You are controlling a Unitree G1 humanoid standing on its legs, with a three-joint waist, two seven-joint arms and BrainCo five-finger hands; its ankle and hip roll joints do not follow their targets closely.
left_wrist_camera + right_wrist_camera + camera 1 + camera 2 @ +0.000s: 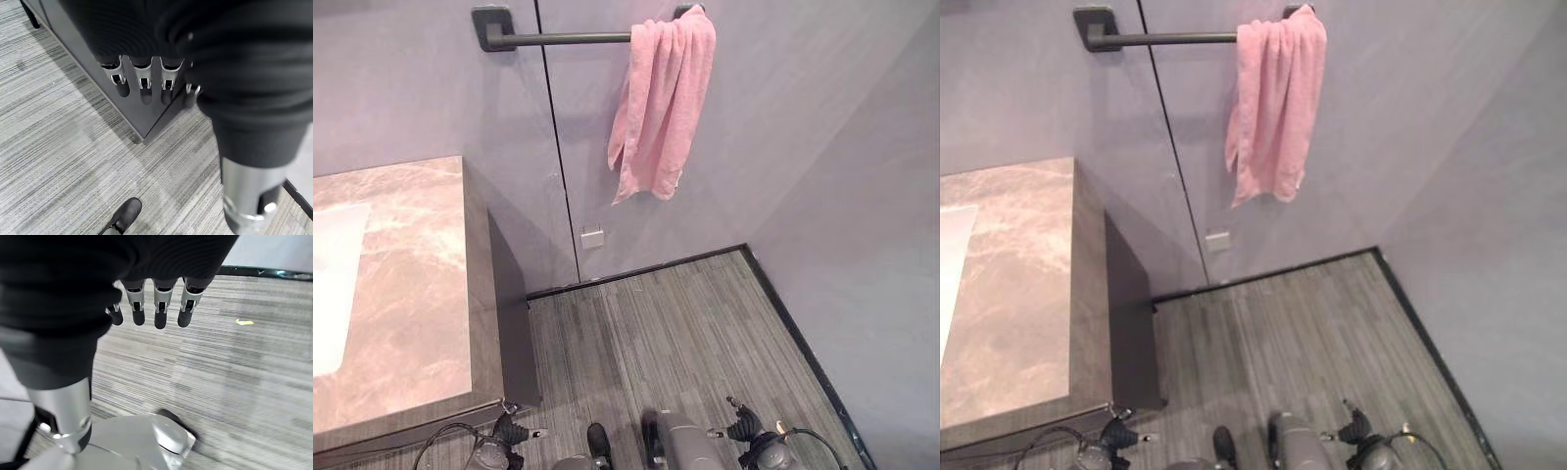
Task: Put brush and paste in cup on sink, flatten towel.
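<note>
both hands hanging low by the floor, left hand (142, 81) and right hand (156, 308) with fingers relaxed, holding nothing | pink towel (661, 108) bunched on wall rail (568, 39), drooping lengthwise, high ahead | right hand looking nearer | sink counter (411, 284) sitting left

Both the left hand (146, 78) and right hand (156, 308) wear dark ribbed covers over silver, dark-tipped fingers.

Pink towel (661, 103), dark grey rail (558, 37), upper frame.
Counter (411, 294) left: pink-brown marble veining; floor (675, 333) grey streaked wood-grain; walls (842, 147) pale lilac-grey.
</note>
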